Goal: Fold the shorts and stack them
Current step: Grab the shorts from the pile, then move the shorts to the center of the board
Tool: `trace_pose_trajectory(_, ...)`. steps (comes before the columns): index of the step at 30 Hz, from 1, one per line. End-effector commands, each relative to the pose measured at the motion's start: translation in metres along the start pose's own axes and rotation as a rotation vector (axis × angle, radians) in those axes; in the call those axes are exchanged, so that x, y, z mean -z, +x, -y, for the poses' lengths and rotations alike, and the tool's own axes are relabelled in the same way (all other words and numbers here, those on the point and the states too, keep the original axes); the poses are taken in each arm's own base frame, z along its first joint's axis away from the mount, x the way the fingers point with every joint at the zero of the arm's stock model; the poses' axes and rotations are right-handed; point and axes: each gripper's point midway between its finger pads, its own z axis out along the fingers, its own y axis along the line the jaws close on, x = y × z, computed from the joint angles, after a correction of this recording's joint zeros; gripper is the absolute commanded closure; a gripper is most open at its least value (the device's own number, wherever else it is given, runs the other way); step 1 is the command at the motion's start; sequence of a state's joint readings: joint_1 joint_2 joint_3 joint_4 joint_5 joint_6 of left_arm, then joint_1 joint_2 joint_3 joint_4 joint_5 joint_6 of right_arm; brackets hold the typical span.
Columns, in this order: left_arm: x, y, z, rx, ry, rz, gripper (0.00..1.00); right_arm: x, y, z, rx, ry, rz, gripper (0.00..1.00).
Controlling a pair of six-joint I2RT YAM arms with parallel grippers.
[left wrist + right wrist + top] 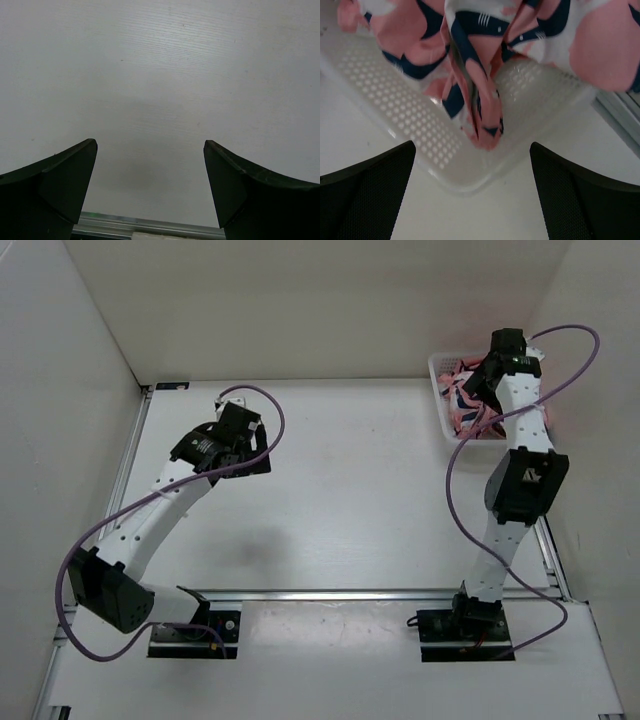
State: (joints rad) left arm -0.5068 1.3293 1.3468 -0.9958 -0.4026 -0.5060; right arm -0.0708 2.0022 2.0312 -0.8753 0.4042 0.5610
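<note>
The salmon-pink shorts (462,400) with navy-and-white shark print lie bunched in the white mesh basket (441,410) at the back right of the table. In the right wrist view the shorts (475,60) reach toward the basket's corner (465,175). My right gripper (472,200) is open and empty, just short of that corner, above the table; in the top view its fingers are visible beside the wrist over the basket. My left gripper (150,195) is open and empty over the bare table at the left, its wrist (225,445) far from the shorts.
White walls enclose the table on the left, back and right. A metal rail (350,594) runs across the front by the arm bases, and another rail (132,455) runs along the left side. Purple cables (268,415) loop from both arms.
</note>
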Motion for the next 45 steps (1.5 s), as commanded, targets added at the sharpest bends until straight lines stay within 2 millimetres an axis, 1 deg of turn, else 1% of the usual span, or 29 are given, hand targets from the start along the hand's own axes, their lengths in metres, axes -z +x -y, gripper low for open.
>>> trace_pose_trajectory(1,0.005,-0.024,0.0,0.0,0.018,0.034,0.01,-0.041,-0.015,0.004,-0.016,0.003,-0.058,0.01)
trace_pose_trajectory(4,-0.007,-0.029,0.008,-0.009,0.022,0.013,0.01,-0.072,-0.024,-0.007,-0.018,-0.018,-0.054,0.05)
trace_pose_trajectory(8,-0.03,-0.029,0.012,-0.039,0.005,-0.039,0.01,-0.097,-0.027,-0.032,-0.031,-0.13,-0.051,0.52)
trace_pose_trajectory(10,-0.037,-0.037,0.004,0.004,-0.009,-0.044,0.01,-0.095,-0.029,-0.046,-0.054,-0.203,-0.057,0.73)
trace_pose_trajectory(11,-0.038,-0.036,0.004,0.017,0.012,-0.058,0.01,-0.078,-0.044,-0.052,-0.075,-0.24,-0.02,0.94)
trace_pose_trajectory(13,-0.04,-0.034,-0.005,0.061,0.017,-0.078,0.01,-0.052,-0.06,-0.061,-0.09,-0.283,0.023,1.0)
trace_pose_trajectory(14,-0.036,-0.035,-0.003,0.073,0.053,-0.084,0.01,-0.016,-0.074,-0.073,-0.076,-0.341,0.075,1.0)
trace_pose_trajectory(16,-0.029,-0.036,-0.011,0.104,0.072,-0.069,0.01,0.027,-0.088,-0.086,-0.051,-0.404,0.146,1.0)
trace_pose_trajectory(17,-0.026,-0.034,-0.009,0.112,0.101,-0.08,0.01,0.078,-0.1,-0.097,-0.018,-0.471,0.221,1.0)
trace_pose_trajectory(19,-0.018,-0.04,-0.015,0.137,0.113,-0.049,0.01,0.13,-0.103,-0.11,0.009,-0.571,0.266,1.0)
trace_pose_trajectory(20,-0.014,-0.041,-0.013,0.15,0.128,-0.045,0.01,0.183,-0.103,-0.116,0.035,-0.653,0.312,1.0)
trace_pose_trajectory(21,-0.013,-0.04,-0.017,0.161,0.128,-0.045,0.01,0.209,-0.103,-0.119,0.039,-0.693,0.343,1.0)
trace_pose_trajectory(22,-0.006,-0.042,-0.016,0.164,0.146,-0.033,0.01,0.233,-0.099,-0.12,0.074,-0.733,0.366,1.0)
trace_pose_trajectory(23,-0.008,-0.044,-0.023,0.193,0.13,-0.031,0.01,0.281,-0.09,-0.124,0.104,-0.816,0.406,1.0)
trace_pose_trajectory(25,0.0,-0.042,-0.025,0.2,0.146,-0.035,0.01,0.325,-0.076,-0.125,0.138,-0.906,0.431,1.0)
trace_pose_trajectory(26,-0.001,-0.041,-0.03,0.219,0.133,-0.042,0.01,0.367,-0.065,-0.122,0.155,-0.993,0.455,1.0)
trace_pose_trajectory(27,0.006,-0.046,-0.034,0.234,0.139,-0.029,0.01,0.377,-0.054,-0.123,0.172,-1.032,0.444,1.0)
trace_pose_trajectory(29,0.012,-0.053,-0.042,0.259,0.141,-0.003,0.01,0.422,-0.029,-0.118,0.192,-1.157,0.426,1.0)
trace_pose_trajectory(30,0.019,-0.058,-0.047,0.271,0.138,0.015,0.01,0.433,-0.02,-0.119,0.2,-1.2,0.413,1.0)
trace_pose_trajectory(31,0.021,-0.058,-0.051,0.288,0.127,0.009,0.01,0.44,0.005,-0.119,0.236,-1.239,0.364,1.0)
trace_pose_trajectory(33,0.028,-0.064,-0.06,0.313,0.12,0.027,0.01,0.439,0.034,-0.119,0.277,-1.263,0.302,1.0)
trace_pose_trajectory(34,0.031,-0.063,-0.064,0.32,0.114,0.03,0.01,0.416,0.07,-0.115,0.306,-1.222,0.217,1.0)
trace_pose_trajectory(37,0.036,-0.058,-0.065,0.326,0.129,0.031,0.01,0.369,0.113,-0.1,0.27,-1.113,0.118,0.99)
trace_pose_trajectory(38,0.035,-0.057,-0.061,0.325,0.148,0.025,0.01,0.318,0.148,-0.092,0.288,-0.985,0.035,0.67)
trace_pose_trajectory(40,0.026,-0.044,-0.054,0.322,0.181,-0.019,0.01,0.261,0.159,-0.083,0.275,-0.856,-0.021,0.22)
trace_pose_trajectory(41,0.023,-0.037,-0.049,0.32,0.207,-0.047,0.01,0.234,0.167,-0.075,0.266,-0.77,-0.074,0.13)
trace_pose_trajectory(42,0.014,-0.026,-0.043,0.309,0.216,-0.089,0.01,0.198,0.178,-0.061,0.27,-0.649,-0.16,0.11)
trace_pose_trajectory(44,0.007,-0.011,-0.038,0.294,0.216,-0.126,0.01,0.181,0.185,-0.053,0.272,-0.574,-0.197,0.13)
trace_pose_trajectory(45,-0.002,0.006,-0.036,0.28,0.21,-0.171,0.01,0.187,0.185,-0.054,0.279,-0.584,-0.184,0.15)
